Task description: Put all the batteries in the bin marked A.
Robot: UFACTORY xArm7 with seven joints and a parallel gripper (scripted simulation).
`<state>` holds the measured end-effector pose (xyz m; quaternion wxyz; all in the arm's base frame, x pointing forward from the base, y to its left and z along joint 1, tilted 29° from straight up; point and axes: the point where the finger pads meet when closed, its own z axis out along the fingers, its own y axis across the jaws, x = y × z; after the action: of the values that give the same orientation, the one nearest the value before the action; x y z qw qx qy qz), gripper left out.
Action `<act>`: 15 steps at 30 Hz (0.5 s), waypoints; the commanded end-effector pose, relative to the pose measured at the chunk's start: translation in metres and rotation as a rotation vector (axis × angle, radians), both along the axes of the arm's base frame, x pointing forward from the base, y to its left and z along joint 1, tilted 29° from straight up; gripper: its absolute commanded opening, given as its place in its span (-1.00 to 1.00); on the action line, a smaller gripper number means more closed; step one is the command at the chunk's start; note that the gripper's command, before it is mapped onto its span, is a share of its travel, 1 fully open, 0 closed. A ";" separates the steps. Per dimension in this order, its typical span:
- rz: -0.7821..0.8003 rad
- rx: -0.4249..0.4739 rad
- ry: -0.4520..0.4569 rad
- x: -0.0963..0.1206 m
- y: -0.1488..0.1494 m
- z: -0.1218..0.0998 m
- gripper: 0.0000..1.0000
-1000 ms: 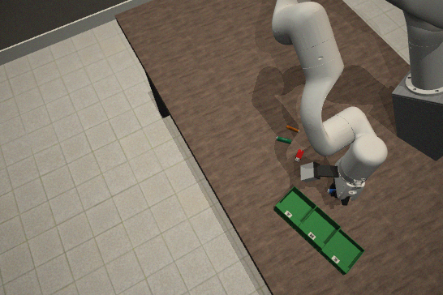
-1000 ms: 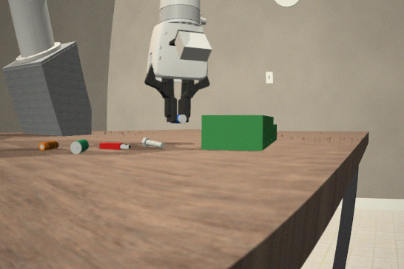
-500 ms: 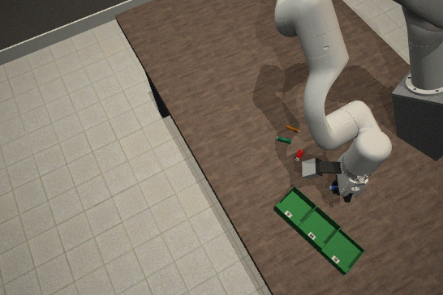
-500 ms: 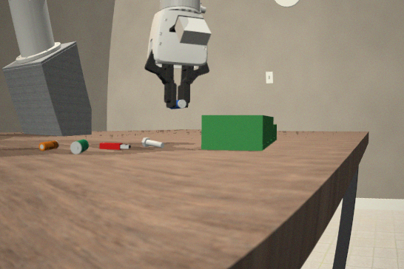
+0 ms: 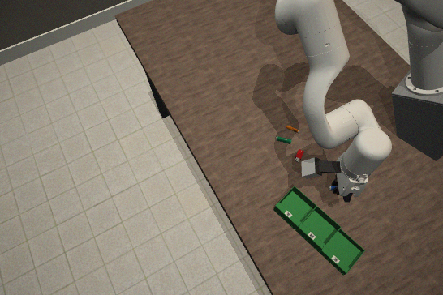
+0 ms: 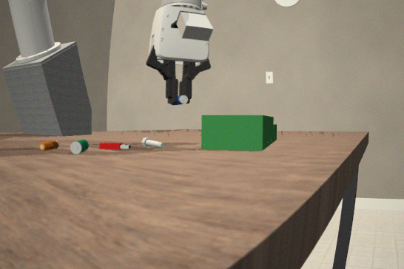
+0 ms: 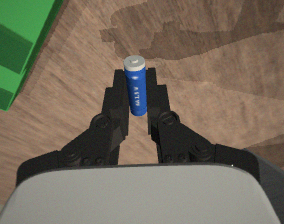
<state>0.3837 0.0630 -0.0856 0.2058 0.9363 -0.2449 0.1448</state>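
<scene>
Your claw is clamped on the blue battery, holding it in the air above the table. You have it beside the green bin, not over it.

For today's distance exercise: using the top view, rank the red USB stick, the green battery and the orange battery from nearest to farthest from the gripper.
Measured from the gripper, shut on the blue battery:
1. Red USB stick, just up-left of the gripper.
2. Green battery, further up-left.
3. Orange battery, farthest, above the green one, though only slightly beyond it.
</scene>
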 end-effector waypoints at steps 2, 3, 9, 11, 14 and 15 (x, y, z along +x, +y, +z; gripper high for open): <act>0.000 0.001 -0.004 0.026 -0.002 0.008 -1.00; 0.000 0.001 -0.004 0.026 -0.002 0.008 -1.00; -0.158 0.033 -0.087 0.055 -0.005 0.016 -1.00; -0.212 0.044 -0.115 0.067 -0.006 0.018 -1.00; -0.304 0.063 -0.163 0.084 -0.008 0.023 -1.00; -0.334 0.069 -0.179 0.090 -0.009 0.024 -1.00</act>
<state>0.4524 0.0542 -0.0661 0.1834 0.8965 -0.3655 0.1704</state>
